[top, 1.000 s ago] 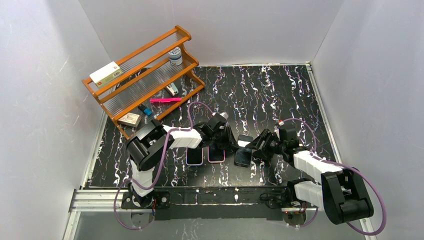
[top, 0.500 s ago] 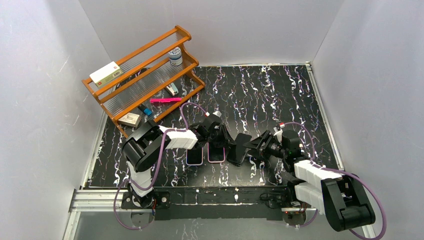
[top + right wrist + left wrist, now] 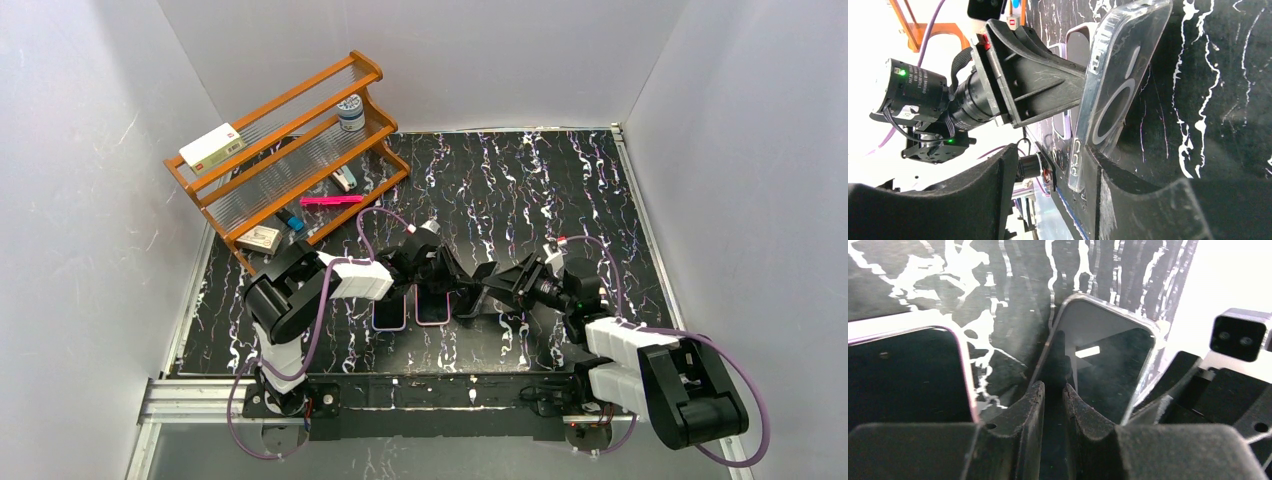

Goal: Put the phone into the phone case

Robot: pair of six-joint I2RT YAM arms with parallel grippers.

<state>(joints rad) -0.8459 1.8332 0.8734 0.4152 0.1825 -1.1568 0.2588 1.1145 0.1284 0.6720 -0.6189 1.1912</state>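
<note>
**Taking the clear case in both grippers**

You are holding the clear plastic phone case [image 3: 1120, 95], the one with a ring on its back, up on edge above the black marbled table [image 3: 520, 180]. Your left gripper [image 3: 1053, 389] is clamping one edge of the case, jaws almost together. Your right gripper [image 3: 1050, 157] is standing apart around the case's lower end, one finger touching and the other well clear.

Keep the left clamp firm and close the right slowly, so the thin wall is not twisting.

The dark pink-edged phone [image 3: 432, 308] is lying flat just below, beside a second similar slab [image 3: 389, 312].

Since a second ago, the right gripper has been moving in leftward and narrowing, and the case has been tipping further upright.
</note>
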